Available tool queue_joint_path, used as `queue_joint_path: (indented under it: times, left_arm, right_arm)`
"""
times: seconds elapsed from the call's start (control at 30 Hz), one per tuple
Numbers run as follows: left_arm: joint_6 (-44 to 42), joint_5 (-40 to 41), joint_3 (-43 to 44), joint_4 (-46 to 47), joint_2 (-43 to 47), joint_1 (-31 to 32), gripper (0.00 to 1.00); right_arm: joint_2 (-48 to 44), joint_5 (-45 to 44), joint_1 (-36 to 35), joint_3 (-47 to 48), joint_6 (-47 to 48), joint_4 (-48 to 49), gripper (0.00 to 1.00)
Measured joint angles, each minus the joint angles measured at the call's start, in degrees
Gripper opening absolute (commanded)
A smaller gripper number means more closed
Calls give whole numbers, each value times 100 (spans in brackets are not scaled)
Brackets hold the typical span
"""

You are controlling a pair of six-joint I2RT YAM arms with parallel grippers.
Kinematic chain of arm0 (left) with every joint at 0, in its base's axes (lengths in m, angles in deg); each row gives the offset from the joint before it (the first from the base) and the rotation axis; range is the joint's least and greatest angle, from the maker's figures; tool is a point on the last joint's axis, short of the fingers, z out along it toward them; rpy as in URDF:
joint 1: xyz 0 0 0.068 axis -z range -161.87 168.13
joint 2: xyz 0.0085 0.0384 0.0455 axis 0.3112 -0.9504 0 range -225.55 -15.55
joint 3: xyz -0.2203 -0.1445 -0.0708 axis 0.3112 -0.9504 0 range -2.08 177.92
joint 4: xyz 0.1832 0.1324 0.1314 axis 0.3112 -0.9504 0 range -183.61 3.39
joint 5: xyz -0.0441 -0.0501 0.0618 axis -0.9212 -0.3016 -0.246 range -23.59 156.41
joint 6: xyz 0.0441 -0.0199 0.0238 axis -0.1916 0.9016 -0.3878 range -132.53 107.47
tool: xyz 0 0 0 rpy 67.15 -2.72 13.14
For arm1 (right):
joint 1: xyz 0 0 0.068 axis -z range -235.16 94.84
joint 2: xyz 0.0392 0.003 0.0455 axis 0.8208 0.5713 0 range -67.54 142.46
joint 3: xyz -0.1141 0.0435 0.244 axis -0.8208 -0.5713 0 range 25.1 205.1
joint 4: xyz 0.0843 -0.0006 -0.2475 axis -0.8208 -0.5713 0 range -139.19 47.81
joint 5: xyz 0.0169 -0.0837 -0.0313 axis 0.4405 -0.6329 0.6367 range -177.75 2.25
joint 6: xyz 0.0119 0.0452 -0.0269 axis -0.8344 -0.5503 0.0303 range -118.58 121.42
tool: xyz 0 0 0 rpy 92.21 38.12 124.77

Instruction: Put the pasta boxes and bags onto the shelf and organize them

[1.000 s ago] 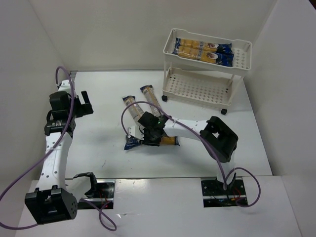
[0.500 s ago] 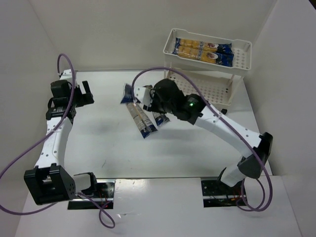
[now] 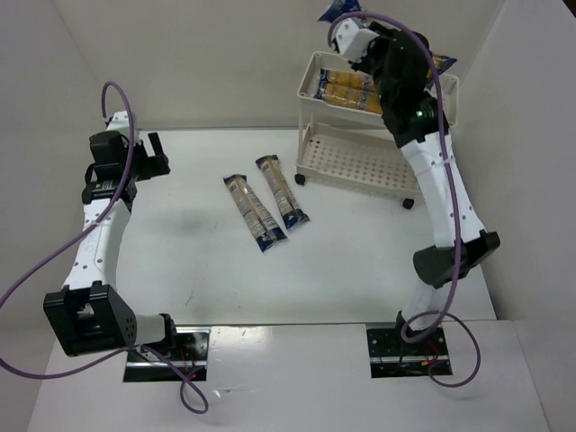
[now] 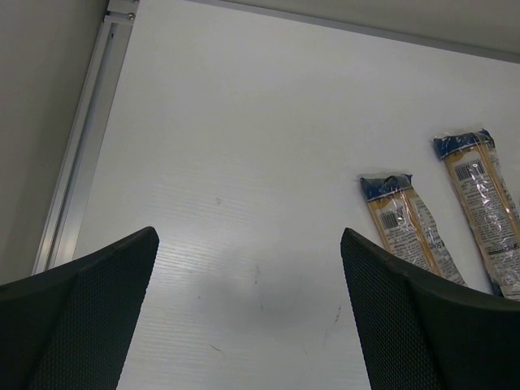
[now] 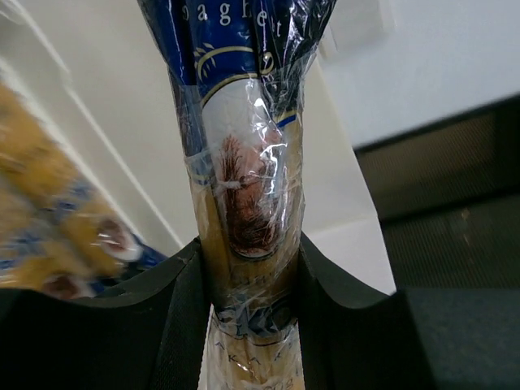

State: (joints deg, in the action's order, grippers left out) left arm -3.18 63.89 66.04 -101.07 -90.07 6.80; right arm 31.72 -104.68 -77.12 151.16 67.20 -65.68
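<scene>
My right gripper (image 3: 364,45) is shut on a pasta bag (image 3: 339,10) and holds it high over the top tier of the cream shelf (image 3: 310,88). In the right wrist view the bag (image 5: 244,187) stands clamped between the black fingers of my right gripper (image 5: 248,268). Two bags (image 3: 346,86) lie side by side in the top tier. Two more bags (image 3: 254,209) (image 3: 281,191) lie on the table left of the shelf; they also show in the left wrist view (image 4: 410,227) (image 4: 486,207). My left gripper (image 3: 148,164) (image 4: 248,244) is open and empty at the far left.
The shelf's lower tier (image 3: 360,160) holds nothing visible. White walls close the table at the back and both sides. A metal rail (image 4: 81,154) runs along the table's left edge. Purple cables loop off both arms.
My right gripper has carried its bag from above the table's middle up and back to over the shelf's top tier. The left arm has shifted slightly backward.
</scene>
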Motion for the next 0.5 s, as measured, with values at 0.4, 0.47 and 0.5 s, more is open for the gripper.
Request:
queue_joint_path:
  times: [0.4,0.47,0.5]
  left_arm:
    - [-15,-44,15,149,-50,2,100]
    - [-15,-59,15,186,-68,2,100]
    - [-15,-70,15,205,-83,2,100]
  right_arm:
    - [1200,966,863,367,334,-334,46]
    - [1200,1058,863,356,337,-374,54]
    - [1198,1080,863,356,341,-350,55]
